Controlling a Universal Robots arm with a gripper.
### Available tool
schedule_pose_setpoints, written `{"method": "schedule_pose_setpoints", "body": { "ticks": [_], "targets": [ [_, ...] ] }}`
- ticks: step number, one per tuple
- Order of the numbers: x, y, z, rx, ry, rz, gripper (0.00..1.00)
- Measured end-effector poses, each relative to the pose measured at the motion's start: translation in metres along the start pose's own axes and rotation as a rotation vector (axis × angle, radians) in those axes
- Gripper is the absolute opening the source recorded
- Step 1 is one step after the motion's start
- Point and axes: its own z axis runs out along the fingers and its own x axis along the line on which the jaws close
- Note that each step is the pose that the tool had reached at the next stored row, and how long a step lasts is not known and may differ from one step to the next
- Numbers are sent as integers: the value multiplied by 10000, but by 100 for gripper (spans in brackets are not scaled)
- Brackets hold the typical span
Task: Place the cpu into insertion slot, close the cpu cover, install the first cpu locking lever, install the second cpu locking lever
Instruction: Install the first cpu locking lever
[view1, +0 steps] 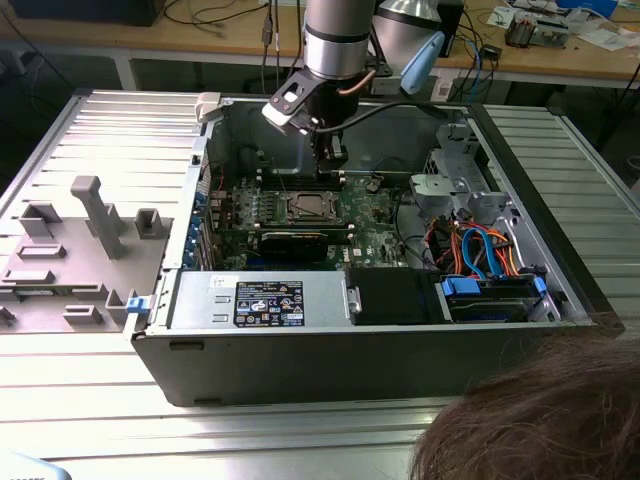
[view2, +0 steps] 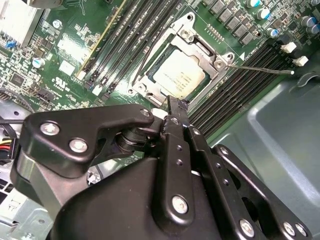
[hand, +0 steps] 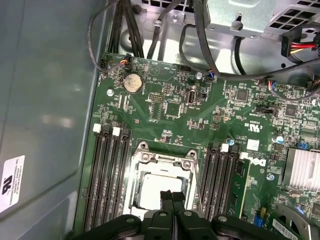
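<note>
Inside the open computer case, on the green motherboard, the cpu lies flat in its socket. The cpu cover lies down around it as a silver frame. The gripper hangs just above the socket's edge, jaws pressed together and holding nothing. A thin wire lever sticks out from one socket corner across the memory slots. A person's hair shows at the exterior view's lower right.

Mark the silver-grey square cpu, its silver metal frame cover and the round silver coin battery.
cpu (view2: 179, 75): second wrist view, top's middle.
cpu cover (hand: 134, 186): first wrist view, side bar.
coin battery (hand: 132, 82): first wrist view, face centre.
</note>
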Motion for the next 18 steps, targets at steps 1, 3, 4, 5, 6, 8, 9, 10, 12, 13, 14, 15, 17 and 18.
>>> {"method": "schedule_pose_setpoints", "body": {
  "ticks": [1, 3, 4, 5, 6, 8, 9, 10, 12, 13, 14, 15, 17, 18],
  "targets": [
    [0, 0, 0, -1, -1, -37, 11],
    [0, 0, 0, -2, -1, -113, 11],
    [0, 0, 0, -3, -2, -194, 11],
    [0, 0, 0, -4, -2, -230, 11],
    [0, 0, 0, -4, -3, -260, 11],
    [0, 0, 0, -6, -3, -326, 11],
    [0, 0, 0, -6, -4, -385, 11],
    [0, 0, 0, -8, -4, -431, 11],
    [0, 0, 0, -9, -5, -507, 11],
    [0, 0, 0, -10, -5, -548, 11],
    [0, 0, 0, -10, -6, -582, 11],
    [0, 0, 0, -11, -6, -634, 11],
    [0, 0, 0, -13, -7, -754, 11],
    [0, 0, 0, -14, -7, -812, 11]
  ]
}}
